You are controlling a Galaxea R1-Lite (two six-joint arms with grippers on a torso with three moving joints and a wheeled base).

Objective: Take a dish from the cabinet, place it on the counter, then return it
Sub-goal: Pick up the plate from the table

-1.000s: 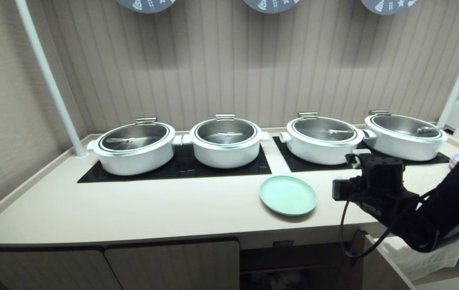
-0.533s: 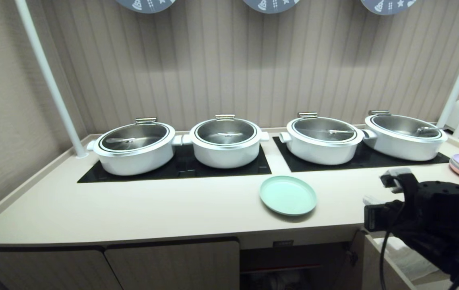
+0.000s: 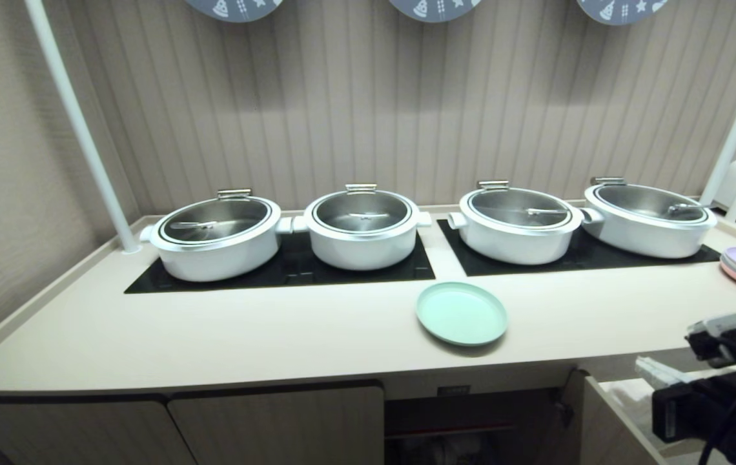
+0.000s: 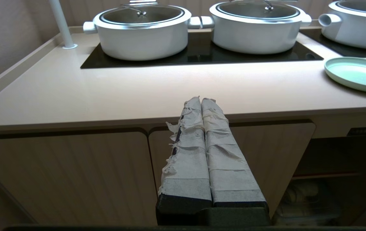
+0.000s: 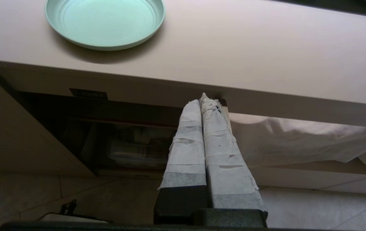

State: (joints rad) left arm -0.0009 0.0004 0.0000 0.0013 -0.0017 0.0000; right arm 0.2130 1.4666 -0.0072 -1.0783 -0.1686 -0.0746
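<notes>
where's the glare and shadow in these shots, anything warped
Head view: straight white poles bow outward, so there is lens distortion; soft shadow under the dish. Left wrist view: a bright glare band lies across the counter. Right wrist view: a dark shadow hugs the dish's near rim; the cabinet interior is murky.

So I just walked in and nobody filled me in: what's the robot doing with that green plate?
Nothing holds the plate; it lies flat on the counter in front of the pots. The right gripper is shut, empty and low beside the open cabinet. The left gripper is shut and idle before the closed doors. The plate is not yet returned.
</notes>
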